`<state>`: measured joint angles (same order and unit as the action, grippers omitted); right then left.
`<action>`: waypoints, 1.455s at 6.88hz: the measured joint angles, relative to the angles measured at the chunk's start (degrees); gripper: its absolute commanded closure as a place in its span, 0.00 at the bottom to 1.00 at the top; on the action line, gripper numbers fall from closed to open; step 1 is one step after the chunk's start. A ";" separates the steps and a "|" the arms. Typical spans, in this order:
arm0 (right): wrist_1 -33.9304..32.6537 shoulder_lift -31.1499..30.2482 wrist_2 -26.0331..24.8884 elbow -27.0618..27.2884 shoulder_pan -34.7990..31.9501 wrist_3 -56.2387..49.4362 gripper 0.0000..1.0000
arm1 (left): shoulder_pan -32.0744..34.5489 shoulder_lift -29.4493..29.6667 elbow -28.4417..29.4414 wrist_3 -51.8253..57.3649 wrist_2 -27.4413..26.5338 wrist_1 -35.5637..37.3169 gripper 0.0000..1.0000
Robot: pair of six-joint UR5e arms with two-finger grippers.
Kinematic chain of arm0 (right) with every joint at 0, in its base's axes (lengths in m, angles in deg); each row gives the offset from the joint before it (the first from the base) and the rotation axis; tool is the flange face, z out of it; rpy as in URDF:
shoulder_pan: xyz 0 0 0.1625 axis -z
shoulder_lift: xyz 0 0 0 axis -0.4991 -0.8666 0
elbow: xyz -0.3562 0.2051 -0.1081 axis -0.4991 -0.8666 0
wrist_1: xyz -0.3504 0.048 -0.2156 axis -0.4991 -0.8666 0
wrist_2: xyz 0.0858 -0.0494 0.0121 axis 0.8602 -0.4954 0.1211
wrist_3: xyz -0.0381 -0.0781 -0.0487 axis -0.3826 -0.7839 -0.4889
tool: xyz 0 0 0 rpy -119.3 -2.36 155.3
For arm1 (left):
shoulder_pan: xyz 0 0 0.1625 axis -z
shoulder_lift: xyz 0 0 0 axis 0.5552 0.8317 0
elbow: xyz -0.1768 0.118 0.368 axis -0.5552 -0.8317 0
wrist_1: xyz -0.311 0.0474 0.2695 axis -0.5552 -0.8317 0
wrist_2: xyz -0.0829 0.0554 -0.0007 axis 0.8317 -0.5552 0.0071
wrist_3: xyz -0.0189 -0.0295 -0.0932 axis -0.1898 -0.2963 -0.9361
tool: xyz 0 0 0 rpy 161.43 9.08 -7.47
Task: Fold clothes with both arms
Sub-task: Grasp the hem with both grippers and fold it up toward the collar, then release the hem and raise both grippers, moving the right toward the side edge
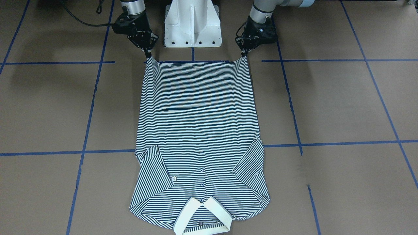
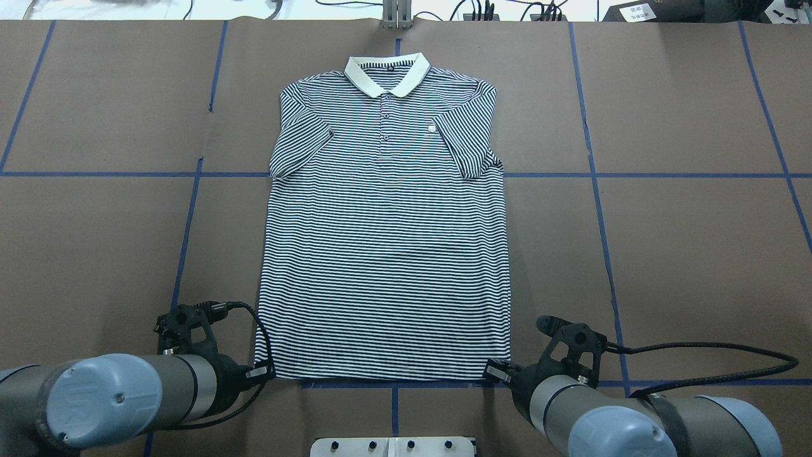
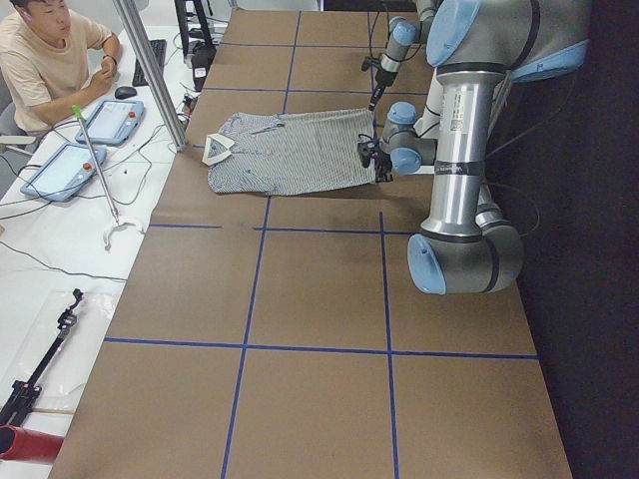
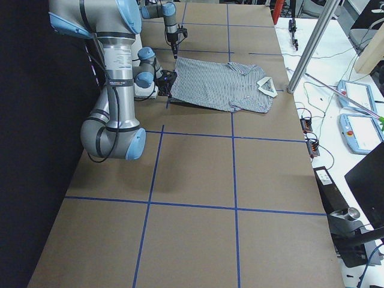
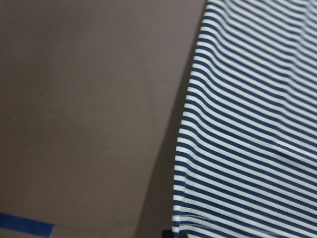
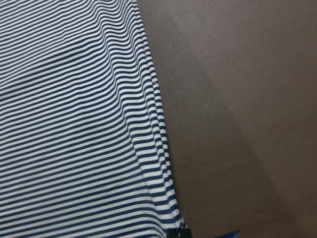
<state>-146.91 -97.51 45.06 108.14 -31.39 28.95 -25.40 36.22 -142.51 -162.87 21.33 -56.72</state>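
The striped polo shirt (image 1: 196, 130) lies face up on the brown table, both sleeves folded inward, its cream collar (image 2: 387, 73) at the far edge from the robot. My left gripper (image 1: 243, 56) is shut on one hem corner. My right gripper (image 1: 149, 54) is shut on the other. The hem is stretched between them and held slightly off the table. In the overhead view the left gripper (image 2: 261, 372) and the right gripper (image 2: 495, 368) sit at the shirt's (image 2: 387, 254) near corners. Each wrist view shows only striped cloth (image 5: 247, 124) (image 6: 74, 124) beside bare table.
The white pedestal base (image 1: 192, 26) stands between the arms, just behind the hem. Blue tape lines (image 1: 294, 114) cross the table. A black cable (image 2: 698, 349) trails from the right wrist. An operator (image 3: 45, 50) with tablets sits beyond the collar end.
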 measured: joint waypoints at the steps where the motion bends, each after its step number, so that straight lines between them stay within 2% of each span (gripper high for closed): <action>1: 0.00 -4.00 -0.17 4.48 2.60 0.18 1.00 | -2.78 0.05 -3.95 -3.05 -0.22 2.50 1.00; 3: 0.06 -12.06 -0.25 13.49 6.01 0.54 1.00 | -5.78 0.31 -8.92 -7.56 -0.50 5.73 1.00; 4: 0.06 -12.19 -0.51 15.43 4.80 0.41 1.00 | -4.53 0.71 -9.85 -7.77 -0.65 6.71 1.00; 5: 0.09 -7.59 -0.55 12.86 0.54 -0.81 1.00 | 0.14 2.48 -8.46 -3.98 -0.82 7.09 1.00; 6: 0.11 0.43 -0.34 6.34 -5.22 -4.33 1.00 | 7.16 6.18 -4.24 3.15 -0.74 7.03 1.00; 7: 0.17 8.28 0.35 -1.62 -11.45 -9.66 1.00 | 14.16 10.79 3.18 9.87 -0.57 6.11 1.00; 8: 0.36 13.20 2.48 -8.27 -17.35 -14.56 1.00 | 19.73 14.31 10.94 15.03 -0.49 3.26 1.00; 10: 0.56 21.51 8.73 -22.57 -29.09 -25.67 1.00 | 29.31 17.60 25.91 23.75 -0.39 -8.11 1.00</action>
<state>-146.35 -76.00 53.79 85.57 -60.48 3.28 3.91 53.82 -116.61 -139.12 20.93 -64.83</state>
